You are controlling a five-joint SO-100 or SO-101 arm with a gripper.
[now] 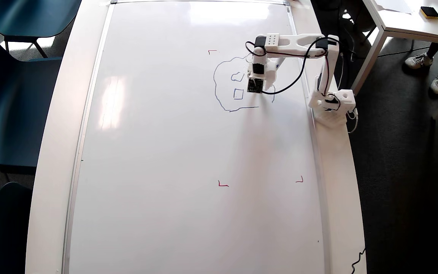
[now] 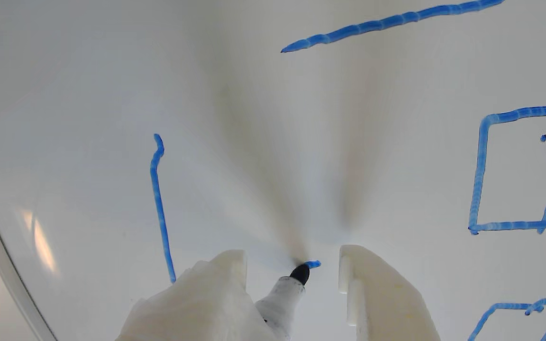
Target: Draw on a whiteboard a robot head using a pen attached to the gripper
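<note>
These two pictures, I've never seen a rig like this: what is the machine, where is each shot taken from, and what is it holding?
The machine is a small white robot arm with black motors, bolted at the right edge of a big whiteboard that lies flat on a table. One picture comes from a camera overhead, looking straight down. The other comes from a camera on the arm's wrist, looking past the gripper at the board.

A pen sits between the two white fingers, which stand apart with gaps either side of it; how it is fastened is out of view. Its dark tip touches the board at a short fresh blue stroke.

On the board is a part-drawn robot head: a wobbly blue outline with two squarish shapes showing inside; the arm covers the rest. Small red corner marks also show.
</note>
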